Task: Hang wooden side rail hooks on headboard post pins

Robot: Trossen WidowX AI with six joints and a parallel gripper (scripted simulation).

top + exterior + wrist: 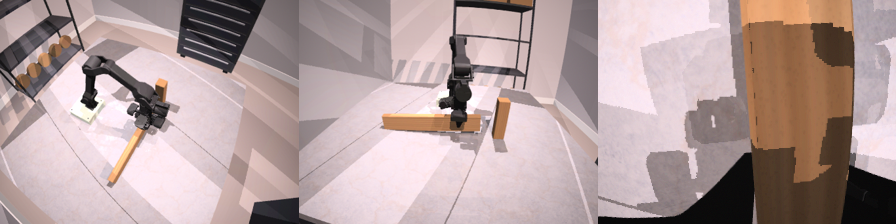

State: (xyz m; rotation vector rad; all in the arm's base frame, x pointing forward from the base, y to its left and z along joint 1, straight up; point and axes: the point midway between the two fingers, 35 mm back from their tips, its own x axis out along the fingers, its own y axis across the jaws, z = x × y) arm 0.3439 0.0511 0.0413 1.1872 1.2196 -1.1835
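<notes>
The wooden side rail [126, 155] [414, 122] [798, 90] is a long orange-brown beam, nearly level and low over the table. My gripper [459, 124] [775, 157] is shut on it close to its post-side end, with a finger on each side. The headboard post [161, 86] [501, 118] stands upright beyond that end. In the exterior view a gap shows between rail end and post, so the two are apart. The far end sits at or very near the table. The steel hooks, the slot and the pins cannot be made out. The arm hides the rail's post-side end in the top view.
The arm's pale base plate [80, 112] [442, 96] is on the table behind the rail. A black shelf rack [76, 27] [531, 42] with several round wooden pieces and a dark drawer cabinet [210, 40] stand farther off. Patchy shadows cross the table.
</notes>
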